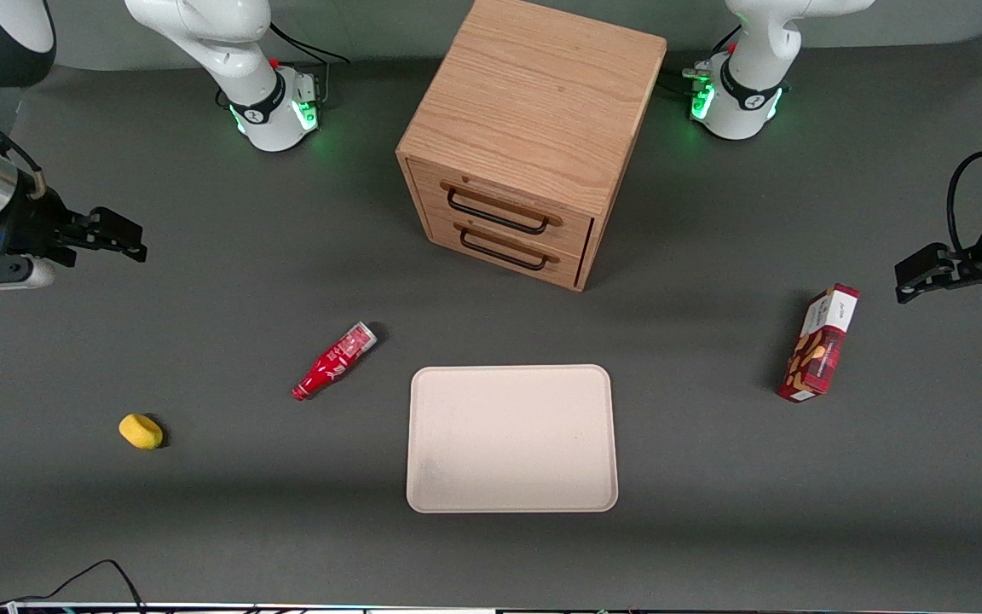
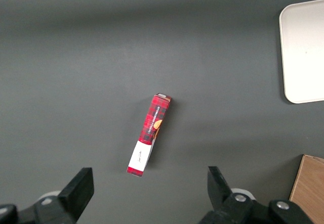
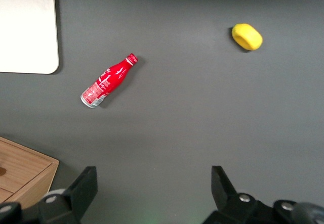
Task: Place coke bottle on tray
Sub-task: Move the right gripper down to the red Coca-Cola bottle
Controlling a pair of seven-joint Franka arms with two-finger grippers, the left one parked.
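A: Can any writing be read here?

B: Not really. The coke bottle [image 3: 108, 81] carries white lettering on its red side, too small to make out. The red snack box [image 2: 149, 134] has a white panel with a faint mark, also unreadable.

A: Anything else?

B: No.

Glossy coke bottle [image 1: 335, 362], matt smooth tray [image 1: 511, 439], wood-grain cabinet [image 1: 529, 136] (dark metal handles), matt table [image 1: 201, 512].

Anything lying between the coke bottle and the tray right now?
Nothing: the front view shows bare table between the coke bottle and the tray. The open gripper hangs toward the working arm's end.
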